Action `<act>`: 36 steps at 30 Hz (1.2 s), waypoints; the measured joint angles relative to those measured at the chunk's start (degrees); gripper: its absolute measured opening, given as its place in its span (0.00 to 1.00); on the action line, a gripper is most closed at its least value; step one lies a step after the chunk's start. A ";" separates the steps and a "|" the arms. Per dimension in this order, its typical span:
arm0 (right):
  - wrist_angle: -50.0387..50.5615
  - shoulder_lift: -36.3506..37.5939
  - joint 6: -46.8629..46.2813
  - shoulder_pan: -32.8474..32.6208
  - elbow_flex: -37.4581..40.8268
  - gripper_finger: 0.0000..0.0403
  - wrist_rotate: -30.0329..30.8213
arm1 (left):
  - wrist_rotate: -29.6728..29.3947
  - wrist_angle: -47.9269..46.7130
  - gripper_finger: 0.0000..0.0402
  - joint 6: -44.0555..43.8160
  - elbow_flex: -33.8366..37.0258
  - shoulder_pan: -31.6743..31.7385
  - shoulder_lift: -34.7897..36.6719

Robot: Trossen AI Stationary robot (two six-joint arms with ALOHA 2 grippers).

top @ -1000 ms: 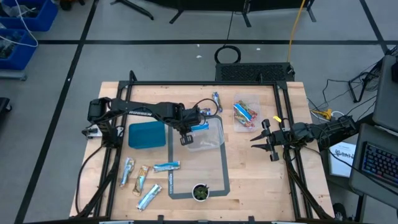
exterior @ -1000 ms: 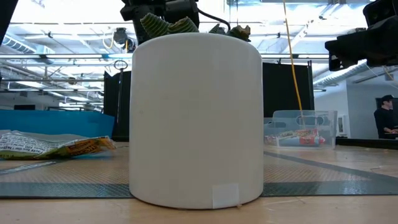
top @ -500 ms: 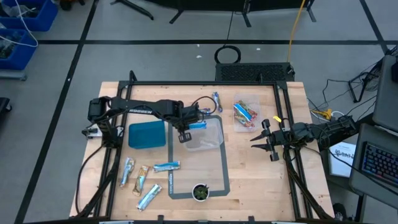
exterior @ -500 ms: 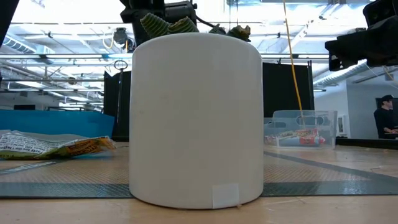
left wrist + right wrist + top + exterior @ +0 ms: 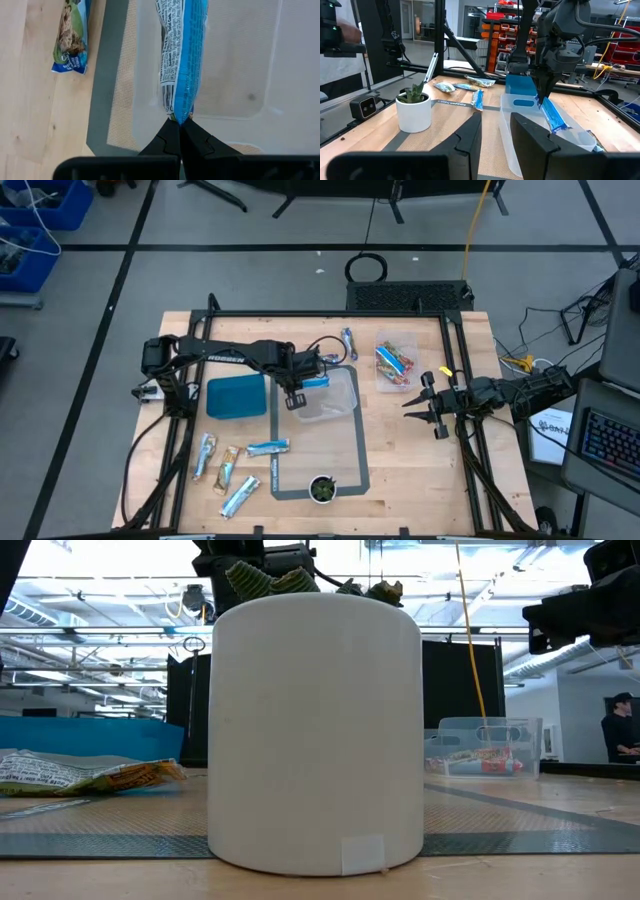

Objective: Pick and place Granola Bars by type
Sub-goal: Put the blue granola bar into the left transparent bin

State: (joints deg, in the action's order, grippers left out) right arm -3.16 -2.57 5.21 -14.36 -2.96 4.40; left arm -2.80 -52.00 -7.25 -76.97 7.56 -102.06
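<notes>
My left gripper (image 5: 297, 387) hangs over the left part of an open clear container (image 5: 330, 396) and is shut on a bright blue granola bar (image 5: 318, 381). The right wrist view shows the same left gripper (image 5: 540, 97) above the bar (image 5: 552, 116). Several more bars lie flat on the wood near the table's near left corner (image 5: 228, 468). One bar (image 5: 347, 343) lies near the far edge. A second clear container (image 5: 395, 363) holds blue and orange-red bars. My right gripper (image 5: 430, 405) waits open near the right edge. My left gripper pinches the blue bar by the crimped end of its wrapper (image 5: 180, 114) between its two shut fingers (image 5: 167, 137). The fingers come from above, pointing down. The bar hangs slanting below them, its lower end (image 5: 565, 127) inside the clear container. Whether that end touches the bottom, I cannot tell.
A blue bin stands left of the clear container. A small plant in a white pot (image 5: 322, 489) stands on the grey mat's near edge (image 5: 300, 492) and fills the low view (image 5: 315, 730). Bare wood lies between the mat and my right gripper.
My left gripper has drifted a little toward the table's left and far edge, carrying the blue bar with it over the clear container, and is still moving.
</notes>
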 joint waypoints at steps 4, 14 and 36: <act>0.00 0.00 0.00 0.01 -0.01 0.24 0.01 | 0.25 1.21 0.00 -0.11 0.00 -0.94 -0.02; 0.02 0.00 -0.01 0.00 0.00 0.24 0.01 | -0.03 3.12 0.00 -0.74 0.00 -2.45 -0.04; 0.00 0.00 -0.02 0.01 0.00 0.24 0.00 | 0.82 6.38 0.00 -1.22 0.00 -3.09 -0.04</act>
State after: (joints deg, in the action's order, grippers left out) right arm -3.16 -2.57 5.19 -14.35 -2.97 4.41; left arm -1.98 -45.62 -8.47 -76.97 4.47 -102.10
